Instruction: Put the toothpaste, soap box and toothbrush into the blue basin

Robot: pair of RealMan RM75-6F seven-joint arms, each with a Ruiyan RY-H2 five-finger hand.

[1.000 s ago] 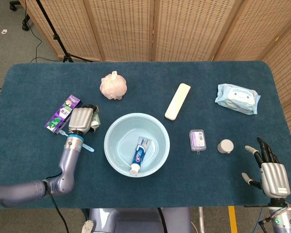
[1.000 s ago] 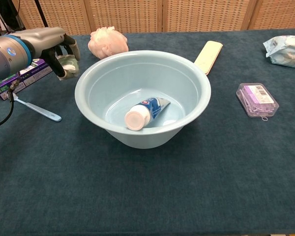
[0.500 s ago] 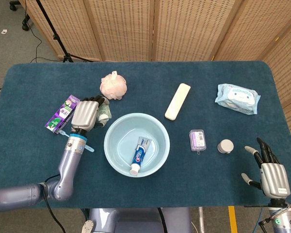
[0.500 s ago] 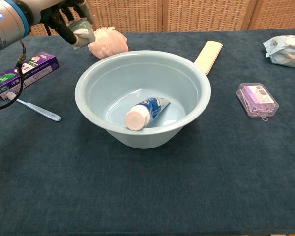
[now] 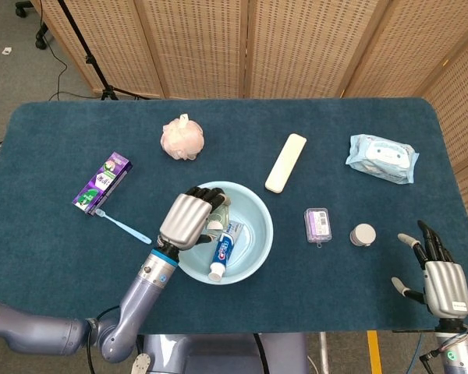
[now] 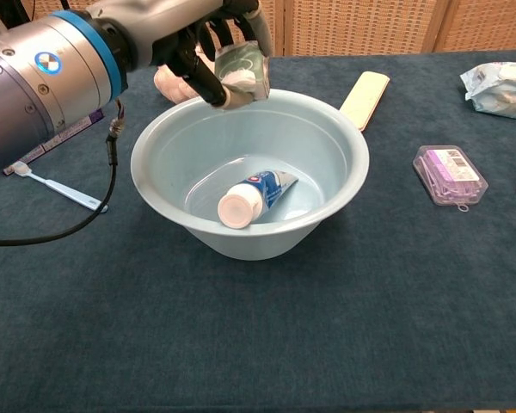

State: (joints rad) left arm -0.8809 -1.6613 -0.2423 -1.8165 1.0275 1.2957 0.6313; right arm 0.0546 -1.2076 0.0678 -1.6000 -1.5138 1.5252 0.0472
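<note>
The left hand (image 6: 202, 52) grips the pale green soap box (image 6: 241, 73) above the round light-blue plastic basin (image 6: 155, 172) mid-counter, poised for release beside the toothpaste tube (image 6: 249, 194) already inside.

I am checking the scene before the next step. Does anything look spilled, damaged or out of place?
Nothing stands out. The left hand holds the soap box above the blue basin, where the toothpaste already lies. The toothbrush lies on the table beside the basin, not yet moved.
</note>
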